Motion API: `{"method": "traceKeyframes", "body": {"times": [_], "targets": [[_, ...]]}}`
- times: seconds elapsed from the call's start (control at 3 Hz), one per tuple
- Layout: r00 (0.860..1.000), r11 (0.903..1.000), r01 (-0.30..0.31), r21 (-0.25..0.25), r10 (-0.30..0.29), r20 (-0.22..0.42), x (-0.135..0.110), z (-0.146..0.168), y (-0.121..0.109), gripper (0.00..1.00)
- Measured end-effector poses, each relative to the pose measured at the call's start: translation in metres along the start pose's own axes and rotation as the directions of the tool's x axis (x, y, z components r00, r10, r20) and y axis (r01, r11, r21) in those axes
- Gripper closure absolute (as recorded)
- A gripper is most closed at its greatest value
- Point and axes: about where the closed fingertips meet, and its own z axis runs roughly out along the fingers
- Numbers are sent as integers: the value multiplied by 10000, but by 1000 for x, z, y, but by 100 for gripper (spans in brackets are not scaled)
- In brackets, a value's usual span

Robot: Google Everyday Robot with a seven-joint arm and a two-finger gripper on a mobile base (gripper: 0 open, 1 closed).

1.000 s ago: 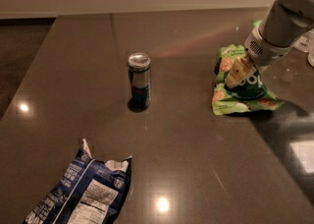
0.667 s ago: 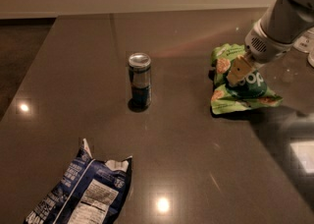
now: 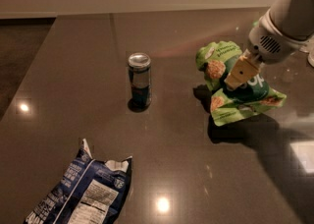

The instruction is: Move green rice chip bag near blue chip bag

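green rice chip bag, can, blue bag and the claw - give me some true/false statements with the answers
1. The claw is at the green rice chip bag, on the right side of the table. True.
2. The can lies on its side. False: it stands upright.
3. The blue chip bag lies at the near left corner of the view. True.
4. The green rice chip bag touches the blue chip bag. False: they are far apart, at opposite sides of the table.
5. The claw is closed on the can. False: it grips the green rice chip bag, and the can stands apart to the left of it.
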Motion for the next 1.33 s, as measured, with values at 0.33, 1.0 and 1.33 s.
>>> {"method": "traceKeyframes", "body": {"times": [0.33,1.0,1.33], "targets": [[9986,9985,523,-155,-522,57,-3,-13,25,100],[9951,9949,962,-290,-968,-188,7,-12,44,100],[9868,9865,1546,-539,-1568,-392,23,-14,72,100]]}}
